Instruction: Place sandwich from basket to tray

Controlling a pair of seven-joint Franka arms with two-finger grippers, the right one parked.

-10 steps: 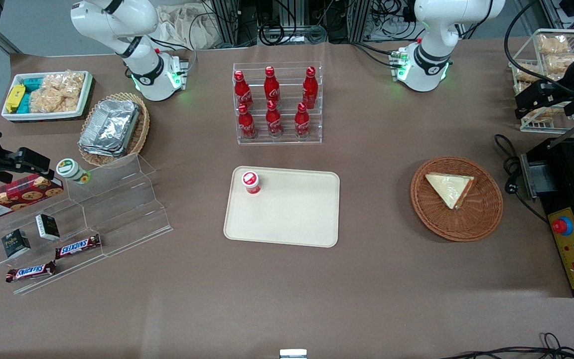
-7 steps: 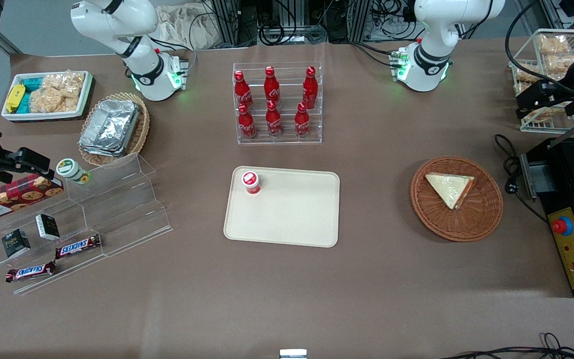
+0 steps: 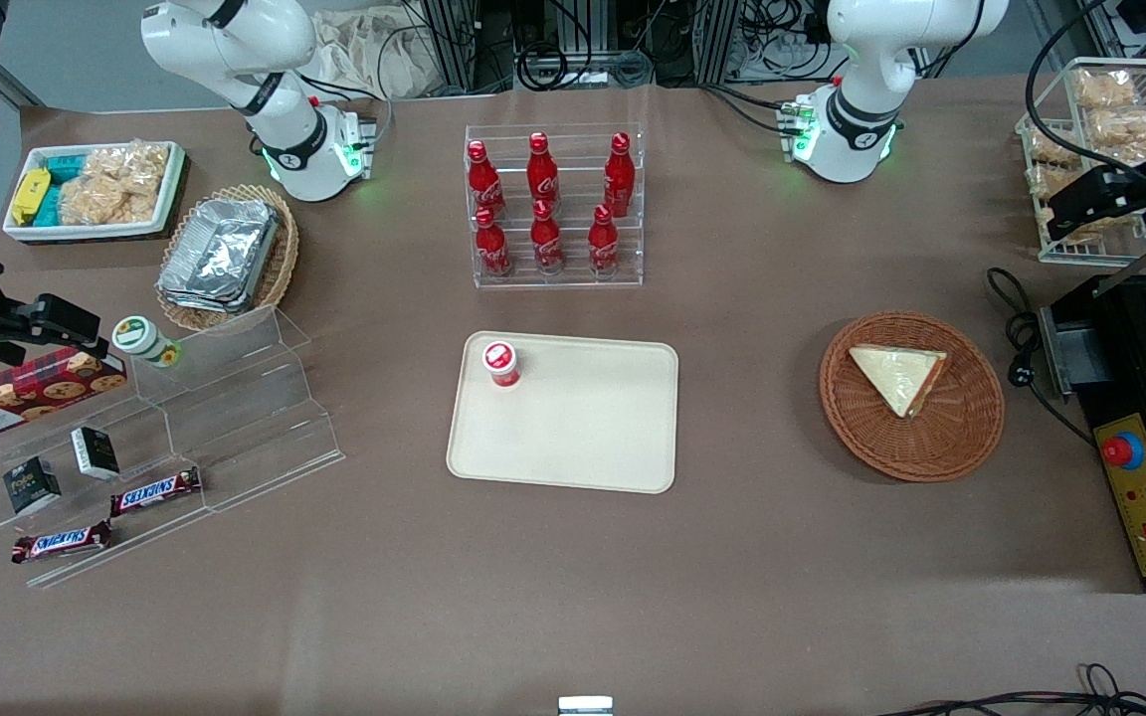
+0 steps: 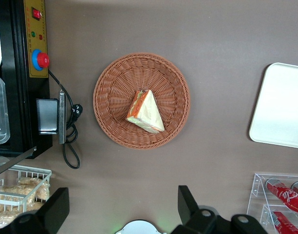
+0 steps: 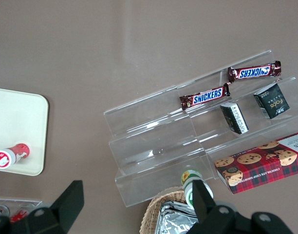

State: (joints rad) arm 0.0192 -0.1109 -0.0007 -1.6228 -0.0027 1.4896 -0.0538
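Sandwich (image 3: 898, 377) lies in the round reddish-brown basket (image 3: 971, 438), cut filling edge showing orange-red and green (image 4: 135, 107) — untouched. Basket sits on the table (image 3: 752, 557) toward the working arm's end, well apart from the beige tray (image 3: 583, 438). Tray carries one small red-capped bottle (image 3: 500, 363) near a corner. Tool (image 3: 1095, 199) hangs high over the basket — fingers (image 4: 187, 204) spread wide, holding nothing.
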